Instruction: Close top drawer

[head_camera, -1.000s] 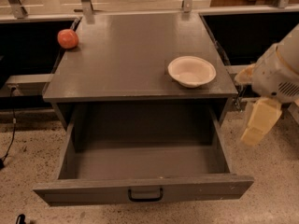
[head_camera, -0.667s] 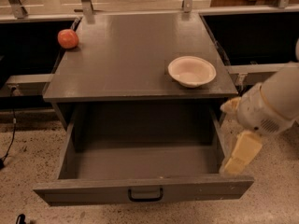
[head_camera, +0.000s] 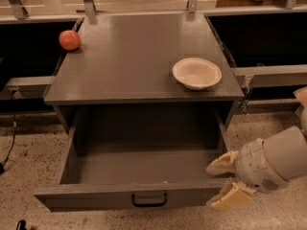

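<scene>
The top drawer (head_camera: 96,198) is a deep gray box pulled far out of the gray cabinet (head_camera: 134,61), and its inside is empty. Its wide flat front faces the bottom of the view and carries a small dark pull handle (head_camera: 149,200). My gripper (head_camera: 225,182) is at the drawer's front right corner. Its two cream fingers are spread apart, one (head_camera: 221,164) just behind the front panel over the drawer's inside, the other (head_camera: 232,199) in front of the panel. It holds nothing.
A white bowl (head_camera: 196,73) sits on the cabinet top near the right front edge. A red fruit (head_camera: 70,40) lies at the top's far left corner. Dark open shelving flanks the cabinet on both sides. A black cable (head_camera: 10,143) runs down the speckled floor at the left.
My gripper has moved down and to the left, from beside the cabinet's right side to the drawer's front right corner. The drawer has not moved.
</scene>
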Tool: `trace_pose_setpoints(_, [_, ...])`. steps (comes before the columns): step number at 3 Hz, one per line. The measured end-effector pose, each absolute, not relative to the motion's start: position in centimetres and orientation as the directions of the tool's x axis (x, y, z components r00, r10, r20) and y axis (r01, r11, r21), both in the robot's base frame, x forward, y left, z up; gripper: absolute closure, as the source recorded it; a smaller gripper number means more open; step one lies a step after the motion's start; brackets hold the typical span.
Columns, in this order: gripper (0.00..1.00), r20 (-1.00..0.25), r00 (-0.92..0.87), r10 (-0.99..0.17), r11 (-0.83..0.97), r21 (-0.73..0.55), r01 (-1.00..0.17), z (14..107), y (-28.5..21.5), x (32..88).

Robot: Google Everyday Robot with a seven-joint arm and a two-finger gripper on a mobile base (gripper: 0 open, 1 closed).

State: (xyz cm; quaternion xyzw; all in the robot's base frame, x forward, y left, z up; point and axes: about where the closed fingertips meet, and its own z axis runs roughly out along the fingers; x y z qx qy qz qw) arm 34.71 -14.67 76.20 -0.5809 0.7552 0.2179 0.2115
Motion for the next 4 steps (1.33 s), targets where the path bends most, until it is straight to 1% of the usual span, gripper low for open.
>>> trace_pose_setpoints(1, [0.65, -0.601, -0.193, -0.776, 0.190, 0.070, -0.979, 74.9, -13.4, 32.2])
trace_pose_setpoints(2, [0.88, -0.601, -0.186, -0.777, 0.181, 0.070, -0.981, 74.7, -13.3, 31.9])
trace_pose_setpoints(3, [1.00, -0.601, -0.186, -0.777, 0.181, 0.070, -0.981, 74.7, -13.3, 31.9])
trace_pose_setpoints(4, [1.00, -0.603, -0.192, -0.774, 0.218, 0.030, -0.975, 73.3, -13.6, 32.0])
